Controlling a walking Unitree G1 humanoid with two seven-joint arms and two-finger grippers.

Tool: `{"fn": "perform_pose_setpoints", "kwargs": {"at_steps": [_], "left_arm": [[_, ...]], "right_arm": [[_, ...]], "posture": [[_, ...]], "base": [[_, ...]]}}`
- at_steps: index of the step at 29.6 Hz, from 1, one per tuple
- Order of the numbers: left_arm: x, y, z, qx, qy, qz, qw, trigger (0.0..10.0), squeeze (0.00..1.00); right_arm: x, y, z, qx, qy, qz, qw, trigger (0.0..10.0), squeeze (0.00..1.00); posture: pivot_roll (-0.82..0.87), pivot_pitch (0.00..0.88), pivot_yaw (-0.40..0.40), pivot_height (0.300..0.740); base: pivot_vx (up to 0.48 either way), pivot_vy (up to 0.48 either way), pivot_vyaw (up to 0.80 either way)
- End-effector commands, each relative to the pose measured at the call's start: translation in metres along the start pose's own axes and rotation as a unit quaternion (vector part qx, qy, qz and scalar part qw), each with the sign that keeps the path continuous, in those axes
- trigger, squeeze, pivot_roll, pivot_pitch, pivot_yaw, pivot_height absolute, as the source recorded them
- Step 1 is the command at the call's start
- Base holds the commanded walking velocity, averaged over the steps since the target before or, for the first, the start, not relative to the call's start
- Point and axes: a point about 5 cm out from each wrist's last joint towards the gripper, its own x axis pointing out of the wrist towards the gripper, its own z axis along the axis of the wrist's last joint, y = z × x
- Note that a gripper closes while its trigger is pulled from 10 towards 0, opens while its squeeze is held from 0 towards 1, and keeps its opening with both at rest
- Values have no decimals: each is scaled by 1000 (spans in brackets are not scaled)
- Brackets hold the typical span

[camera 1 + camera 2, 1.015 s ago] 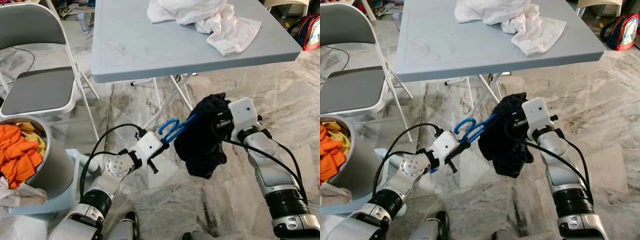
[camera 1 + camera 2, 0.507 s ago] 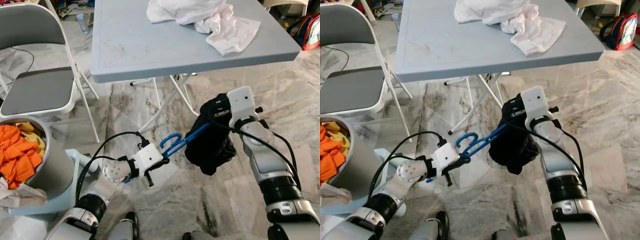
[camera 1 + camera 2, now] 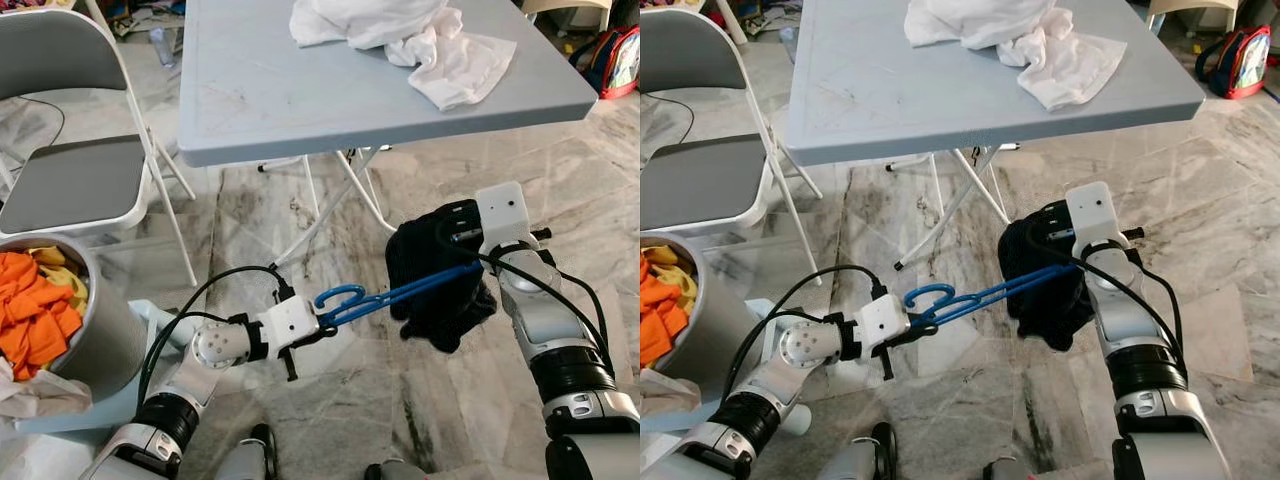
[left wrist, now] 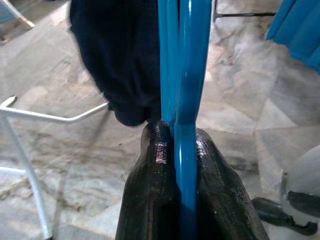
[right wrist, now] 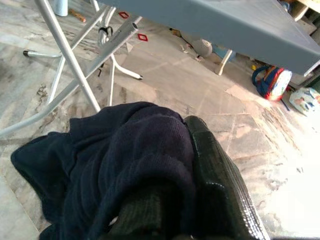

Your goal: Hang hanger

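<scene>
A blue plastic hanger (image 3: 390, 295) stretches nearly level between my two arms, above the marble floor in front of the table. My left gripper (image 3: 322, 324) is shut on the hanger just below its hook (image 3: 340, 297); in the left wrist view the blue bar (image 4: 186, 150) is pinched between both black fingers (image 4: 150, 200). A dark navy garment (image 3: 440, 275) hangs bunched behind the hanger's far end. My right gripper (image 5: 165, 200) is shut on that garment, the cloth (image 5: 120, 170) draped over its fingers (image 5: 220, 185).
A grey folding table (image 3: 300, 100) stands just beyond, with white cloths (image 3: 420, 35) on top and metal legs (image 3: 330, 205) underneath. A grey folding chair (image 3: 70, 170) is at the left. A tub (image 3: 105, 340) of orange clothes (image 3: 35, 310) sits at the lower left.
Both arms have moved apart. The hanger has swung from tilted to nearly level, and more of its blue bar shows in front of the dark garment.
</scene>
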Motion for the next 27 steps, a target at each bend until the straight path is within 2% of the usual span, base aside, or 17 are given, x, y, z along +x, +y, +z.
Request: {"fn": "perform_pose_setpoints", "kwargs": {"at_steps": [1, 8, 12, 13, 14, 15, 16, 17, 19, 20, 21, 22, 24, 25, 26, 27], "left_arm": [[-5, 3, -2, 0, 0, 13, 1000, 0, 0], [-4, 12, 5, -24, -27, 57, 998, 0, 0], [-8, 19, 0, -60, -30, 125, 990, 0, 0], [-9, 23, -1, -83, -36, 167, 982, 0, 0], [-9, 23, -1, -83, -36, 167, 982, 0, 0], [-8, 24, -1, -102, -45, 197, 974, 3098, 0], [-8, 24, 0, -112, -49, 211, 970, 3647, 0], [-6, 23, 0, -129, -56, 225, 964, 7922, 0], [-3, 20, 1, -146, -65, 240, 957, 9176, 0], [0, 19, 3, -165, -73, 278, 944, 10000, 0], [2, 18, 3, -174, -76, 286, 939, 10000, 0], [2, 16, 4, -180, -78, 314, 929, 10000, 0], [2, 16, 4, -180, -78, 323, 926, 10000, 0], [2, 16, 5, -185, -83, 336, 920, 10000, 0], [1, 17, 6, -195, -87, 354, 911, 10000, 0], [0, 18, 6, -202, -90, 370, 902, 10000, 0]], "right_arm": [[-4, -5, -11, 8, 11, -2, 1000, 0, 0], [-12, -8, -37, 45, 51, -9, 998, 0, 0], [-19, -14, -45, 66, 57, -36, 996, 0, 0], [-22, -17, -46, 81, 52, -53, 994, 0, 0], [-22, -17, -46, 81, 52, -53, 994, 0, 0], [-24, -18, -46, 96, 47, -63, 992, 0, 0], [-24, -17, -46, 105, 43, -66, 991, 0, 0], [-26, -16, -45, 116, 41, -70, 990, 0, 0], [-27, -14, -44, 133, 35, -75, 988, 0, 0], [-29, -10, -41, 162, 27, -78, 983, 0, 0], [-30, -8, -41, 172, 26, -78, 982, 0, 0], [-32, 0, -37, 191, 16, -67, 979, 0, 0], [-33, 2, -36, 196, 11, -62, 979, 0, 0], [-35, 6, -33, 202, 2, -55, 978, 2314, 0], [-37, 11, -27, 208, -12, -48, 977, 9059, 0], [-39, 15, -23, 212, -25, -44, 976, 10000, 0]], "posture": [[-25, 236, 7, 740], [-27, 237, 7, 740], [-30, 237, 10, 740], [-29, 237, 11, 740], [-29, 237, 11, 740], [-28, 236, 12, 740], [-26, 235, 14, 740], [-24, 234, 14, 740], [-22, 231, 14, 740], [-17, 229, 15, 740], [-16, 228, 14, 740], [-13, 226, 13, 740], [-13, 226, 13, 740], [-8, 222, 11, 740], [-6, 220, 10, 740], [-6, 220, 10, 740]], "base": [[0, 0, 0], [0, 0, 0], [0, 0, 0], [0, 0, 0], [0, 0, 0], [0, 0, 0], [0, 0, 0], [0, 0, 0], [0, 0, 0], [0, 0, 0], [0, 0, 0], [0, 0, 0], [0, 0, 0], [0, 0, 0], [0, 0, 0], [0, 0, 0]]}}
